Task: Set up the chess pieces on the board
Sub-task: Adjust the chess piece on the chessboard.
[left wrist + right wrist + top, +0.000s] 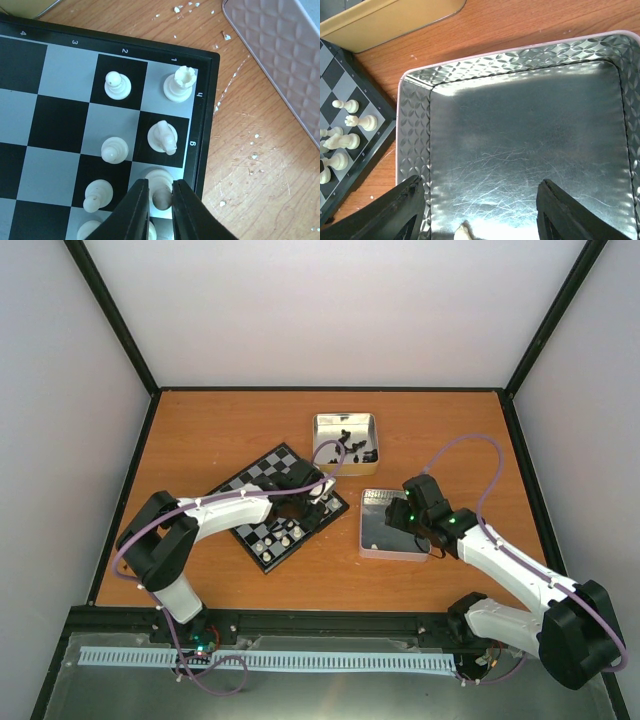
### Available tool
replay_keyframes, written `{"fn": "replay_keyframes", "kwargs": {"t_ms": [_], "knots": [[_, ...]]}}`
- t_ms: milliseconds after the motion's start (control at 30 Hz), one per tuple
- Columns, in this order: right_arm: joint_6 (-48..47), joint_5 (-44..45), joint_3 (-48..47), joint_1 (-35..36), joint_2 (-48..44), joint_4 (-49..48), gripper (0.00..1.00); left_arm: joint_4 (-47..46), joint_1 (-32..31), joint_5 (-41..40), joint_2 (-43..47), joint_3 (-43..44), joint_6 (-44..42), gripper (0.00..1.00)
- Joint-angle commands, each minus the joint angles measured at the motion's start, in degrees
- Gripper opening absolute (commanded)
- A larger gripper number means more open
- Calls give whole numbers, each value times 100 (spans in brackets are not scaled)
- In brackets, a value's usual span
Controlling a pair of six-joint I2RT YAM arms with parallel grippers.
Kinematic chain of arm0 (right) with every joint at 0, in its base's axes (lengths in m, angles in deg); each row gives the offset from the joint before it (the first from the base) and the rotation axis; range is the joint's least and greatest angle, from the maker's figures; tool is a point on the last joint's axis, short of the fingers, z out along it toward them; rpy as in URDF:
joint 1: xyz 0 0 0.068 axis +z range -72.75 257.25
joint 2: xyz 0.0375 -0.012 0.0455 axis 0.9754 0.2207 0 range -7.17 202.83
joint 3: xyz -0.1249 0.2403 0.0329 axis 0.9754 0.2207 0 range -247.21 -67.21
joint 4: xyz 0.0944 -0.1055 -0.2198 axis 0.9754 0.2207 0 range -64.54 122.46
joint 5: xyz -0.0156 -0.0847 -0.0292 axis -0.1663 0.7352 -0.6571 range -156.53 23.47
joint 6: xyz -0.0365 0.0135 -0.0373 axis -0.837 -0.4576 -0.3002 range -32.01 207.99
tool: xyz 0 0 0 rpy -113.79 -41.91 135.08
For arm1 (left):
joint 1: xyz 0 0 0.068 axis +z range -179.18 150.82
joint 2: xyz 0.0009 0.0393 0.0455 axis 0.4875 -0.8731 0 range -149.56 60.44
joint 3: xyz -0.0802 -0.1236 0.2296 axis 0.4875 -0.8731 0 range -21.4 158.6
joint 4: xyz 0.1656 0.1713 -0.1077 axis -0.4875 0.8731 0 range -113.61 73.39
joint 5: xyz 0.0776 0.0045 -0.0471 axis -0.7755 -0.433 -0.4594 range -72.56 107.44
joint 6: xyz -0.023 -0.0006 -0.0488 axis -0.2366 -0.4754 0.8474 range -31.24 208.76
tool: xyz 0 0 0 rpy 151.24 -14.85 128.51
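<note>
The left pincer (160, 200) is closed almost fully on one cream-white plastic chessman (159, 181) at the bottom centre of the left wrist view. It is over the edge row of the small flat chessboard of black and pale grey squares (60, 75). I cannot tell if this piece already stands on its square.

Above it in the frame, a white rook (180, 82) and a white knight (164, 136) stand on the same row, with three white pawns (117, 85) to their left. The right pincer (480, 200) is wide open and holds nothing, above the shiny silver metal tin (520, 150). One last white piece (464, 232) shows at its bottom edge.

I judge the white side partly done. The black chessmen (362, 452) lie in the gold-coloured tin (330, 430) in the upper centre of the top view, on the orange wooden desk (200, 430).

The board rim reads 4, 3, 2, 1. The two sideways letters are perhaps h and g.
</note>
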Motion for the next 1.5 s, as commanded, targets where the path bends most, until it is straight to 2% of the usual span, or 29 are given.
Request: {"fn": "replay_keyframes", "kwargs": {"t_ms": [0,167,500,800,1267,1467], "knots": [[79,-14,95,-36,-62,-142,62,47,-58,-11,52,47,-34,17],[70,-22,36,-36,-43,-137,62,144,-57,-11,138,243,-8,25],[51,25,-55,-36,-38,-57,62,265,-58,167,282,532,43,26],[43,19,-54,-36,-30,-58,62,510,-53,-300,477,231,362,36],[56,-60,14,-40,-18,-116,62,488,-47,-336,565,-247,306,30],[61,-71,26,-36,-31,-110,62,472,-45,-380,468,-193,285,18]]}}
